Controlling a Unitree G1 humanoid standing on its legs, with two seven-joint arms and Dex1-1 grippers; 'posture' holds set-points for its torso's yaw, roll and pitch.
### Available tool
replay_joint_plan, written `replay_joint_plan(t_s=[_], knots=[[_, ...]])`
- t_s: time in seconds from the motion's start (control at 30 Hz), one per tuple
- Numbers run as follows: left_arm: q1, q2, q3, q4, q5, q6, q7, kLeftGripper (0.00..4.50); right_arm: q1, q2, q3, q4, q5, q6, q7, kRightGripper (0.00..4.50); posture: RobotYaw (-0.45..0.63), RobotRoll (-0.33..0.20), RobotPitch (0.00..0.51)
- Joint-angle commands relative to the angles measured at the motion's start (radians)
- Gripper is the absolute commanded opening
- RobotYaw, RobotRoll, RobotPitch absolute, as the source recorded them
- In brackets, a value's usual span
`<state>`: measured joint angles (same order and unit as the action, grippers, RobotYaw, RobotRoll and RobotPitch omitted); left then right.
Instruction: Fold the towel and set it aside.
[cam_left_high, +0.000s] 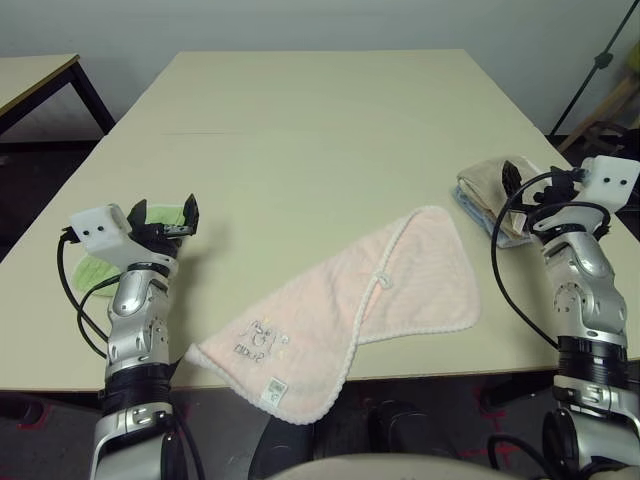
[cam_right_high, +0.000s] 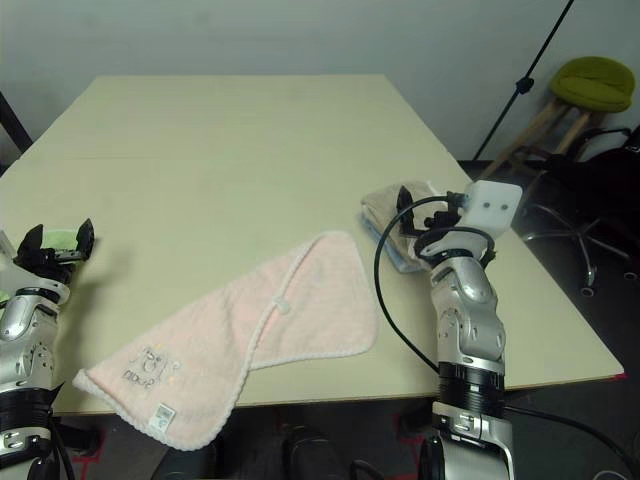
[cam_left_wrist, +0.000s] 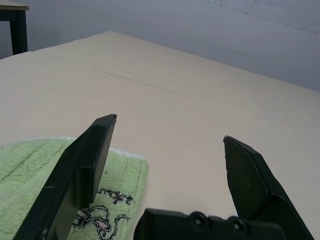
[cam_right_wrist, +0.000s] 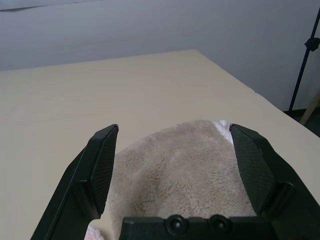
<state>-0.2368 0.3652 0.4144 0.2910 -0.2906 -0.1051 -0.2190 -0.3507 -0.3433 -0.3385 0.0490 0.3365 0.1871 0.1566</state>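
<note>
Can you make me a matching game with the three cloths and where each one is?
Things:
1. pink towel
2. green cloth
3. tan towel

Places:
A. under the right claw
B. in the middle, hanging over the table's near edge
C. under the left claw

Pairs: 1-B, 2-C, 3-A

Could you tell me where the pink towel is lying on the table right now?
The pink towel lies loosely half-folded at the table's near edge, between both arms, one corner overhanging the edge.
</note>
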Motion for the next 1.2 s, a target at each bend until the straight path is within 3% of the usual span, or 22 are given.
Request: replay_joint_plan(t_s=[0.03,0.27,0.53,0.67,1.0,1.2], knots=[[-0.008,0.012,-0.001,-0.006,0.002,0.003,-0.001,4.50,-0.002,0.000,0.015,-0.043,0.006,0.040,0.002,4.47,0.06,0.000,0.058],[-0.052,0.098,-0.007,-0.041,-0.066,0.025,-0.143,4.50,-0.081,-0.051,0.054,-0.134,0.063,0.184,0.083,4.47,0.07,0.000,0.045],[-0.034,0.290,-0.055,-0.090,-0.202,0.154,-0.557,4.50,-0.285,-0.215,0.174,-0.008,0.123,0.552,0.290,4.47,0.12,0.000,0.046],[-0.043,0.354,-0.070,-0.114,-0.246,0.229,-0.681,4.50,-0.415,-0.241,0.241,0.107,0.152,0.766,0.372,4.47,0.16,0.000,0.054],[0.008,0.428,-0.116,-0.246,-0.320,0.400,-0.872,4.50,-0.673,-0.267,0.491,0.501,-0.021,0.887,0.531,4.47,0.21,0.000,0.041],[0.028,0.418,-0.123,-0.308,-0.346,0.463,-0.893,4.50,-0.737,-0.240,0.537,0.692,-0.104,0.866,0.573,4.47,0.23,0.000,0.041]])
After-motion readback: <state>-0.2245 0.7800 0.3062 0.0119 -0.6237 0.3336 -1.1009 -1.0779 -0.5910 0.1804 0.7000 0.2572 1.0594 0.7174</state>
